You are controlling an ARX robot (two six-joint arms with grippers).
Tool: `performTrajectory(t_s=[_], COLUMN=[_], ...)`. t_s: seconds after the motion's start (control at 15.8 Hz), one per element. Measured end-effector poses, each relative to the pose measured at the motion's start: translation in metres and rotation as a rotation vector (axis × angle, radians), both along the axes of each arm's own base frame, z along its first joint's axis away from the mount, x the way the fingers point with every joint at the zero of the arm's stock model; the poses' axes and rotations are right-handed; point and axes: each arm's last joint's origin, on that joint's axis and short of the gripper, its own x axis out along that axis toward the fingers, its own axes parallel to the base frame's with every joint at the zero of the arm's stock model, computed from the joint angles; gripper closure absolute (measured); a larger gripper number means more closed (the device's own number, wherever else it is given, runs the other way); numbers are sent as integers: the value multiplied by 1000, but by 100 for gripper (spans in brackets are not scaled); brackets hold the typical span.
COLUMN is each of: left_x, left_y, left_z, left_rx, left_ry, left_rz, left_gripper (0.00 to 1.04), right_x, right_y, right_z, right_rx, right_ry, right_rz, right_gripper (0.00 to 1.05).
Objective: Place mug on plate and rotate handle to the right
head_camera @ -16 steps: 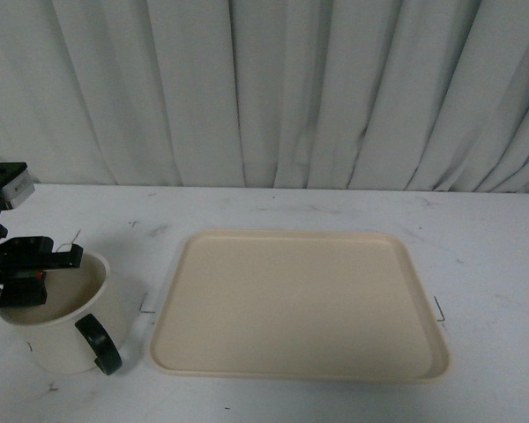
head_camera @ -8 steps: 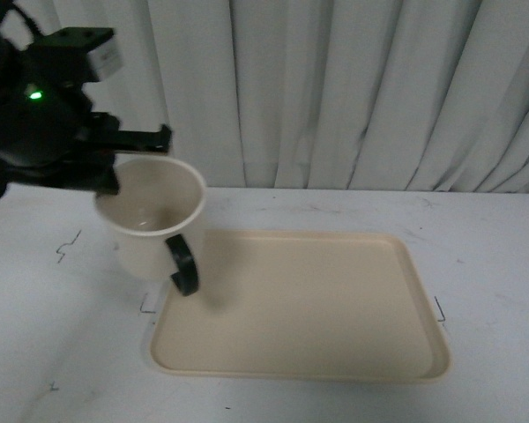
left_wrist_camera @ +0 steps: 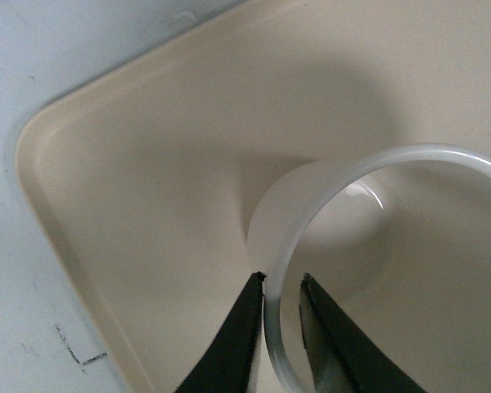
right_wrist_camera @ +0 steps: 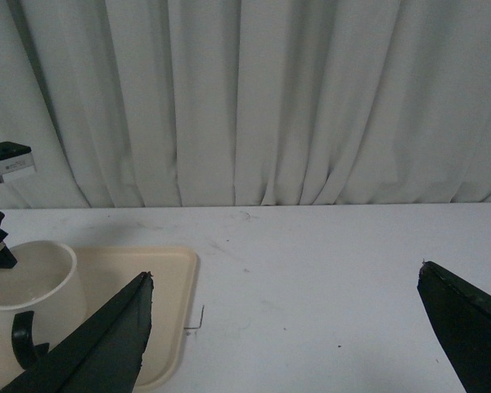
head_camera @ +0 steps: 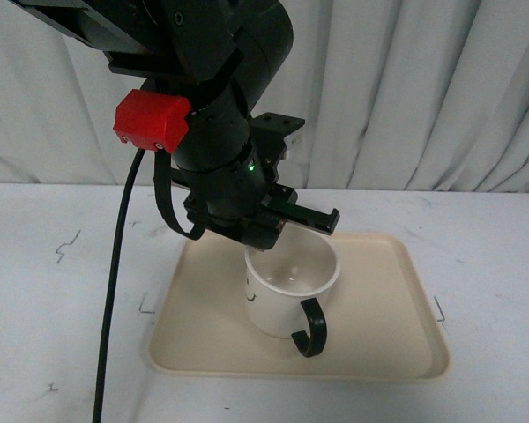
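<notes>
The cream-white mug (head_camera: 282,295) stands on the beige plate (head_camera: 379,308), left of its middle. Its black handle (head_camera: 310,329) points toward the front, slightly right, and part of the smiley face shows on its left side. My left gripper (head_camera: 263,231) is slightly open around the mug's far rim; in the left wrist view the rim (left_wrist_camera: 327,192) sits between the two fingers (left_wrist_camera: 282,282). My right gripper (right_wrist_camera: 285,274) is open and empty over bare table right of the plate (right_wrist_camera: 159,270). The mug (right_wrist_camera: 33,286) and its handle (right_wrist_camera: 20,336) show in that view too.
White table (head_camera: 62,291) surrounds the plate, with small black marks left and right of it. A white curtain (head_camera: 406,88) hangs behind. The left arm's black cable (head_camera: 115,291) hangs down over the table's left part.
My left gripper carried the mug from the table's front left up, rightward and down onto the plate. The handle still points toward the front.
</notes>
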Motion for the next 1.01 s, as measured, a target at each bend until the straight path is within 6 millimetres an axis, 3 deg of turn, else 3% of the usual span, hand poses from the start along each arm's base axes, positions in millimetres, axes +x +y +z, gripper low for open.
performTrajectory(t_s=[0.57, 0.7, 0.76, 0.89, 0.95, 1.01], left_x=[0, -2, -8, -27, -31, -45], left_y=[1, 6, 11, 30, 38, 57], left_z=[3, 13, 32, 90, 116, 113], left_rx=[-1, -22, -70, -175, -234, -245], left_ry=[-6, -49, -130, -408, -754, -926], left_rz=[0, 7, 7, 49, 171, 303], left_gripper=[59, 46, 35, 14, 19, 30], right_x=[0, 0, 0, 0, 0, 0], right_y=[0, 0, 0, 0, 0, 0], right_z=[0, 0, 0, 0, 0, 0], right_rx=[0, 0, 0, 0, 0, 0], right_ry=[0, 0, 0, 0, -1, 0], right_rz=[0, 0, 0, 0, 1, 0], right_gripper=[6, 6, 6, 6, 6, 6])
